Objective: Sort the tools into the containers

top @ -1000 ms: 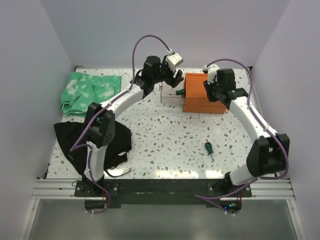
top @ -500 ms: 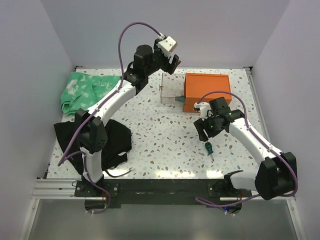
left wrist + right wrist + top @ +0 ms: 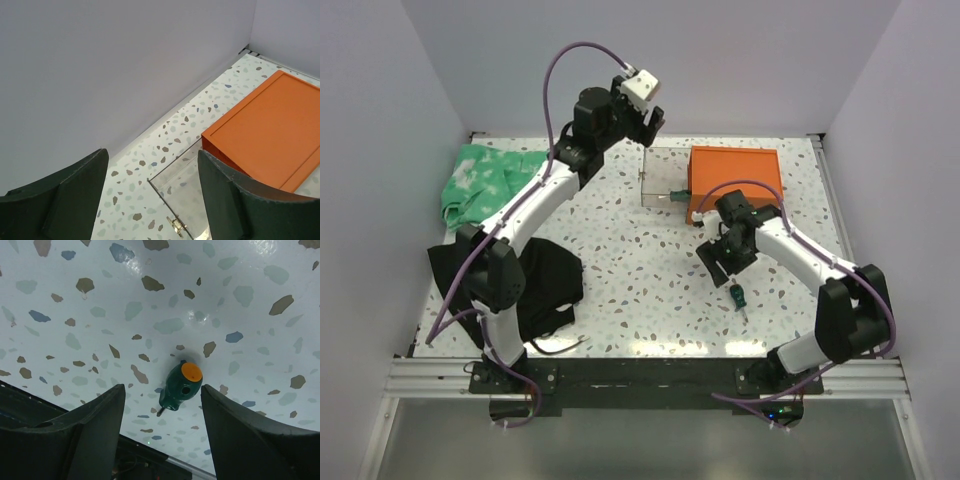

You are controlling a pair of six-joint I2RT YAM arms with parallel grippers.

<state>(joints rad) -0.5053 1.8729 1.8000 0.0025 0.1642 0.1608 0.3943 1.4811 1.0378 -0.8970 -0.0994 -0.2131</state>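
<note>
Left gripper: spread wide, empty, above clear plastic drawer.
Right gripper: spread wide, empty, over stubby green orange-capped screwdriver on table.

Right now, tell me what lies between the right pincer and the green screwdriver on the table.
Nothing. The right wrist view shows only bare speckled table around the green screwdriver, which sits framed by the open right pincer.

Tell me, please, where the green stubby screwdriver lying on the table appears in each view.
Top external: green screwdriver, right of centre, just below the right tool.
Left wrist: not in it.
Right wrist: near the centre, orange end cap facing the camera.
Shared landmark: the speckled table.
</note>
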